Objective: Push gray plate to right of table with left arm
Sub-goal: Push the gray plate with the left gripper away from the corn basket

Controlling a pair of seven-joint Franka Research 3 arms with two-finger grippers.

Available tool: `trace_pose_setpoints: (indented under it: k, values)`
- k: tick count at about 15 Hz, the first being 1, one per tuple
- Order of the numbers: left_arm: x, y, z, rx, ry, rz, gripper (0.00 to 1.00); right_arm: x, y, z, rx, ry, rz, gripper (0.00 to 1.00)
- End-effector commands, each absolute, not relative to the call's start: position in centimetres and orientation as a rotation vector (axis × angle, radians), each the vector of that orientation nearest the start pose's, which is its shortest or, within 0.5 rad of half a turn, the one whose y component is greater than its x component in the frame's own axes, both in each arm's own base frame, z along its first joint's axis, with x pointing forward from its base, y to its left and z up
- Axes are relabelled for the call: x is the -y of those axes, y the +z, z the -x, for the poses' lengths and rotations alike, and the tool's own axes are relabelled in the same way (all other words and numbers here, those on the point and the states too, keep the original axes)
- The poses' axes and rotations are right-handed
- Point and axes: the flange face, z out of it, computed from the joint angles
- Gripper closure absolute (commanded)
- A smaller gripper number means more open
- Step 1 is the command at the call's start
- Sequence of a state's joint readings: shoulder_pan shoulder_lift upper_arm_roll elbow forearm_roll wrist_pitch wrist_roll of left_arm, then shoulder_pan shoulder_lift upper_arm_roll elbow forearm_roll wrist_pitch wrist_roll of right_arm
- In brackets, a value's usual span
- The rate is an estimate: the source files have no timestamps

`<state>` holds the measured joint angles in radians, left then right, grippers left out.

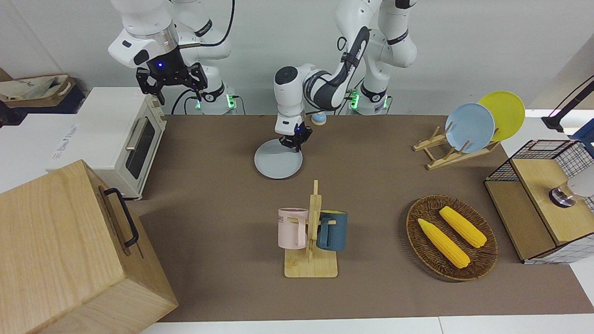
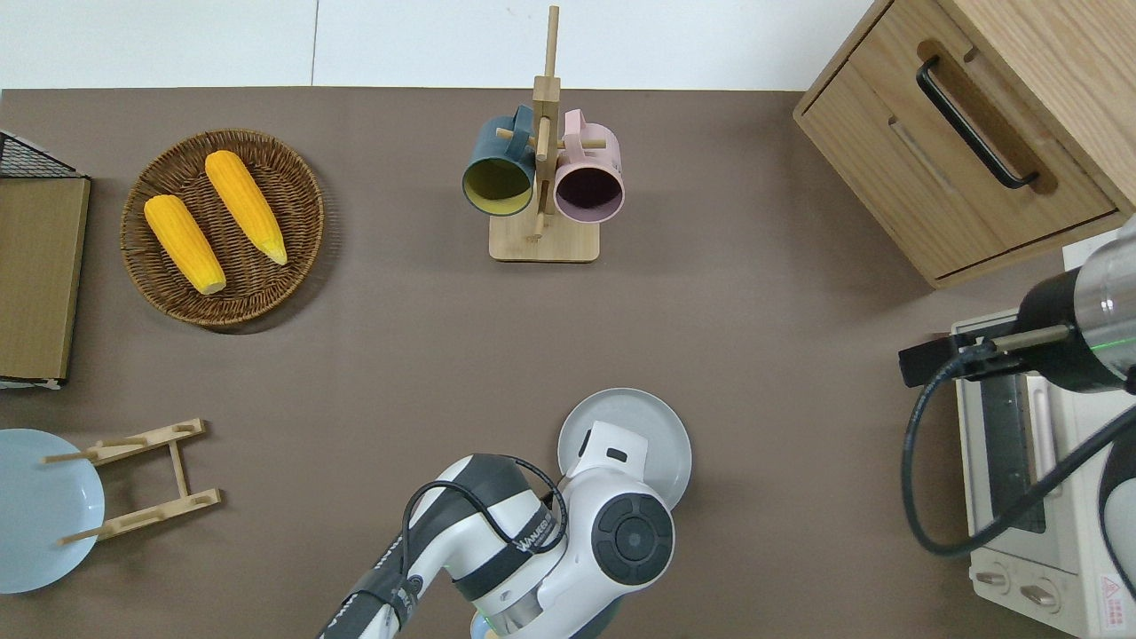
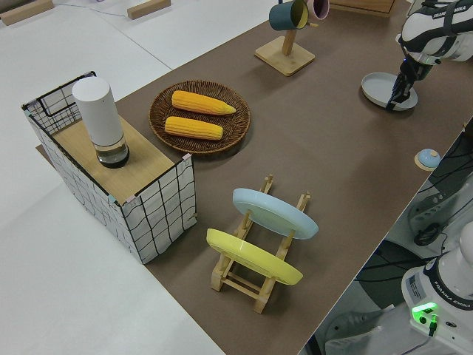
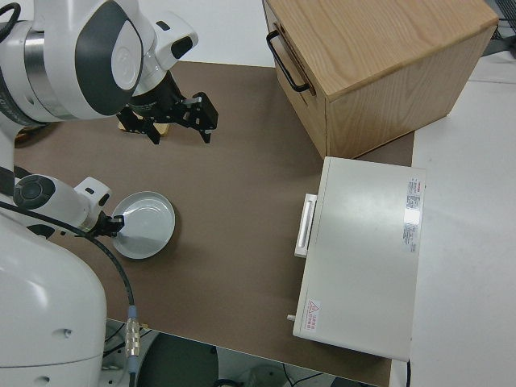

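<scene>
The table [image 1: 222,195] fills most of the front view with its brown mat. A big wooden cabinet [image 1: 69,250] takes up the lower left corner there, and a white toaster oven [image 1: 123,139] sits just above it at the left edge. The wicker basket [image 1: 452,239] with two corn cobs [image 1: 445,242] is at lower right, and a mug stand [image 1: 313,232] with a pink and a dark blue mug sits at lower centre.

The left arm [image 1: 325,88] bends down from top centre. The left gripper [image 1: 293,143] holds the gray plate [image 1: 277,160] at its upper right rim, pinched between its fingers, and has been dragging it over the table. The plate lies flat, upper centre of the frame, above the mug stand.

The right gripper [image 1: 171,80] is parked at upper left, fingers spread apart.
</scene>
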<state>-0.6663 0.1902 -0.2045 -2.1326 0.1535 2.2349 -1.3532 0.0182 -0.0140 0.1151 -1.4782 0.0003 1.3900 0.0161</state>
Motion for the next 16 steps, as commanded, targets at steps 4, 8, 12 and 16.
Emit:
trace_pose_setpoints:
  k: [4,8,12,16]
  values:
    - [42.6,31.0,-36.2,0.521,-0.076,2.93,0.13,-7.0,66.4,-52.4,0.16,0.123,3.137,0.017]
    - [42.5,32.0,-36.9,0.526,-0.089,2.93,0.0,-7.0,66.4,-52.4,0.16,0.123,3.139,0.017]
    - [42.3,33.5,-37.5,0.522,-0.088,2.915,0.0,-7.0,66.4,-52.4,0.16,0.123,3.138,0.017]
    - [40.0,37.1,-39.5,0.462,-0.066,2.909,0.0,-6.9,66.4,-52.4,0.158,0.123,3.138,0.017]
